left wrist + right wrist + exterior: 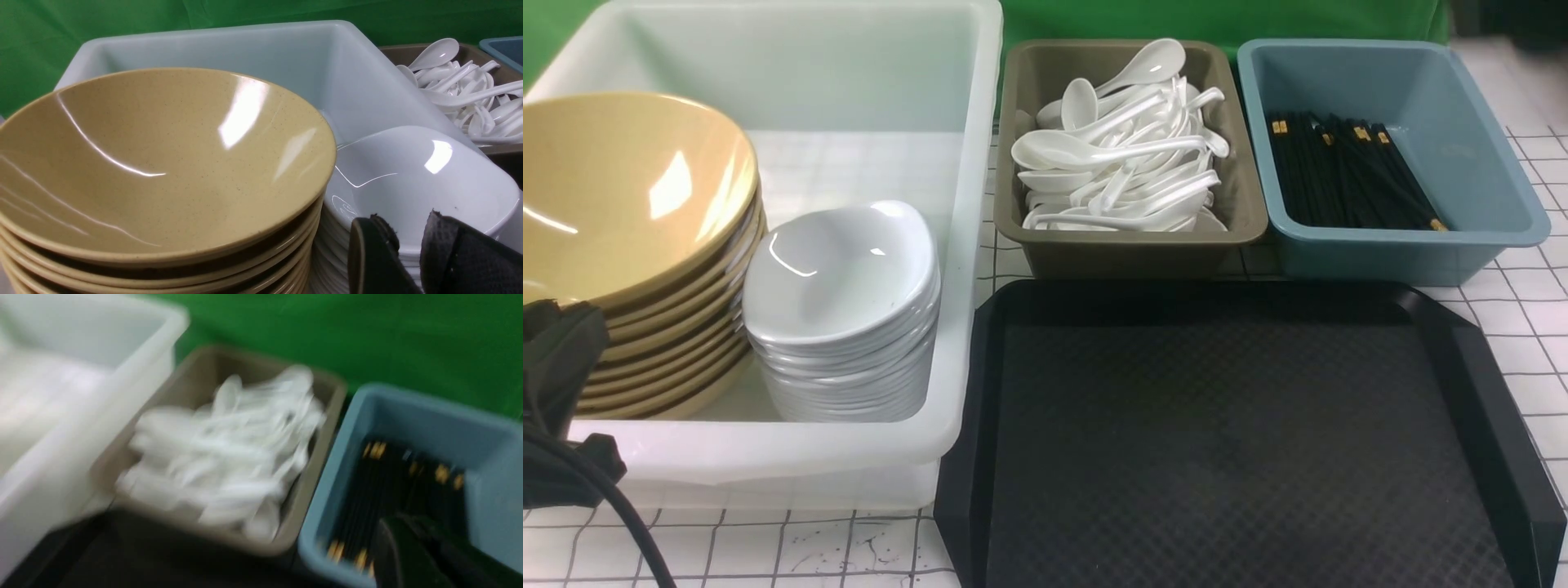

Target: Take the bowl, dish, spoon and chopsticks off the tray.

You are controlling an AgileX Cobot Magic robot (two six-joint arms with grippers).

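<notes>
Green backdrop (1217,16) behind; white desk (1527,327) ruled in a dark grid.

Tray (1241,441): black, diamond-textured, clipped corners, lying bare on the desk.

White tub (866,98): holds a stack of mustard-yellow bowls, top bowl (621,188) tilted, and beside it, touching, a stack of small white dishes (841,278).

Olive tub (1127,245): just beyond the tray's far edge, heaped with white spoons (1119,155).

Blue tub (1486,139): next to the olive tub, holding black chopsticks (1347,171) with gold bands, laid lengthwise.

Left fingers (408,253): two dark padded fingers, a narrow gap between them, nothing in it. The white dish stack lies directly beyond the fingertips; the yellow bowl stack is just to one side of them, close; the spoon tub is farther off past the dishes. In the front view only a dark part of the left arm (560,367) shows, against the white tub's near corner.

Right fingers (421,555): a dark blurred shape in the wrist view, closed and empty. The chopsticks in the blue tub lie just beyond the fingertips; the spoons sit off to the side, farther away.
</notes>
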